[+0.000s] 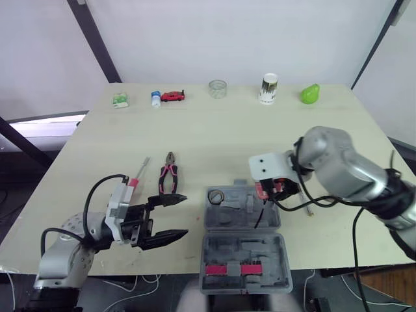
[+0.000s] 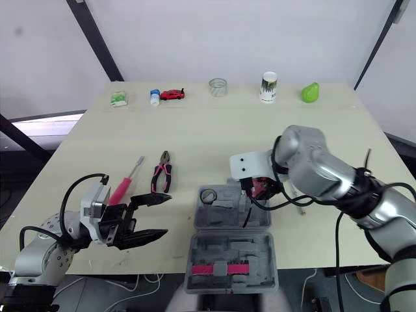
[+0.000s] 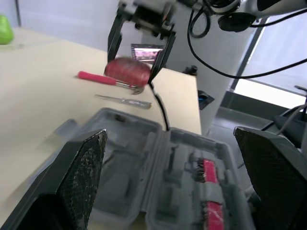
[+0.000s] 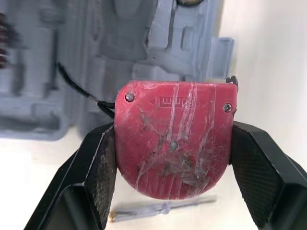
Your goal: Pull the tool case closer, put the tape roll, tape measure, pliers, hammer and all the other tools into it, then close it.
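The step in hand is loading the tape measure (image 4: 173, 139). The right gripper (image 3: 136, 60) is clamping it by its 2 sides and holding it over the right edge of the open tool case (image 1: 214, 218), well above the table. Its black cord is hanging down into the case's upper half.

The case is lying open near the table's front edge, between the 2 arms. A ring that looks like the tape roll (image 1: 210, 195) is already sitting in its far-left corner.

The left gripper (image 1: 182, 216) is waiting just left of the case, jaws wide apart and gripping nothing.

The pliers (image 1: 169, 177) and a red-handled screwdriver (image 2: 122, 186) are lying on the table to the left of the case. A slim screwdriver (image 4: 163, 208) is lying to its right. Beside that is a red-handled tool (image 3: 96, 76), possibly the hammer, though I cannot tell.

Next, the right arm is likely needing to shift the tape measure left over a free recess, lower it and release. The trailing cord could snag or end up lying across the rim. At least 4 tools are remaining outside.
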Robot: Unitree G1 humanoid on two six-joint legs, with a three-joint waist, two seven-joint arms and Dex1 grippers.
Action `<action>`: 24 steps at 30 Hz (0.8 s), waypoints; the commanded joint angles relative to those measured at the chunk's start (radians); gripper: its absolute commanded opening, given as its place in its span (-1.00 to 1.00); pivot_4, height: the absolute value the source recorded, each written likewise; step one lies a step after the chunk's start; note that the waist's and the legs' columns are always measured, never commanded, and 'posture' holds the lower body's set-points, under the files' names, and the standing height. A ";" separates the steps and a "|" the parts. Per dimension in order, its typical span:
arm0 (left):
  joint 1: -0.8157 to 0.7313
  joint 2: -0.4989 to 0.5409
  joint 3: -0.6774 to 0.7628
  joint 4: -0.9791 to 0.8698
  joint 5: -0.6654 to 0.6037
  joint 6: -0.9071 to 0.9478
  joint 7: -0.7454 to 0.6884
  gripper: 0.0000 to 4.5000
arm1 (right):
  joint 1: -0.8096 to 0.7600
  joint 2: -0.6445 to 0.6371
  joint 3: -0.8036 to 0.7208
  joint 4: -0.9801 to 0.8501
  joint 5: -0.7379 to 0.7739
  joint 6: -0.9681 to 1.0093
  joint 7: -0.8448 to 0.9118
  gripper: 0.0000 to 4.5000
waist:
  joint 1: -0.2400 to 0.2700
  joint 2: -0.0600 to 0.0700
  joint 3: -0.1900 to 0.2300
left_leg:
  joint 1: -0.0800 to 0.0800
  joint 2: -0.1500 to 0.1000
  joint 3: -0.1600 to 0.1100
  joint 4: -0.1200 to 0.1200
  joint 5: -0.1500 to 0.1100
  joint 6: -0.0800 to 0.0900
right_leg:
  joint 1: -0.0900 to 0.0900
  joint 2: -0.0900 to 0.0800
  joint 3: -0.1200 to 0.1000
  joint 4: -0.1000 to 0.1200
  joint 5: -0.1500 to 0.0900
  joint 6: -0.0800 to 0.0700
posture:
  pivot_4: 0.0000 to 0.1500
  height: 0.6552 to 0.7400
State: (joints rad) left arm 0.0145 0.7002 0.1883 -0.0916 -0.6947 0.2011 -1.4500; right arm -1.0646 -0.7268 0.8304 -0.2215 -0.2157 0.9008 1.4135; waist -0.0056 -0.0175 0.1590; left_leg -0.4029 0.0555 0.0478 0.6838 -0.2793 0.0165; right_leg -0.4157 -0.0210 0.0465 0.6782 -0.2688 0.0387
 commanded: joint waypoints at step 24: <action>0.019 -0.030 0.036 0.033 0.027 -0.095 0.043 1.00 | -0.041 0.293 0.121 0.540 -0.121 -0.104 -0.037 0.27 | -0.011 0.000 0.000 | -0.002 0.001 0.000 0.000 0.000 0.000 | -0.002 0.002 -0.003 0.002 0.001 -0.001 | 1.00 1.00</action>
State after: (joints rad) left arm 0.0407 0.6720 0.2059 -0.0574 -0.6668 0.1212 -1.4091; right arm -1.0879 -0.4386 0.9730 0.3149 -0.3234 0.8118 1.3857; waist -0.0164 -0.0173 0.1590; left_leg -0.4053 0.0561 0.0477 0.6840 -0.2792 0.0163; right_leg -0.4178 -0.0193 0.0437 0.6801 -0.2682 0.0381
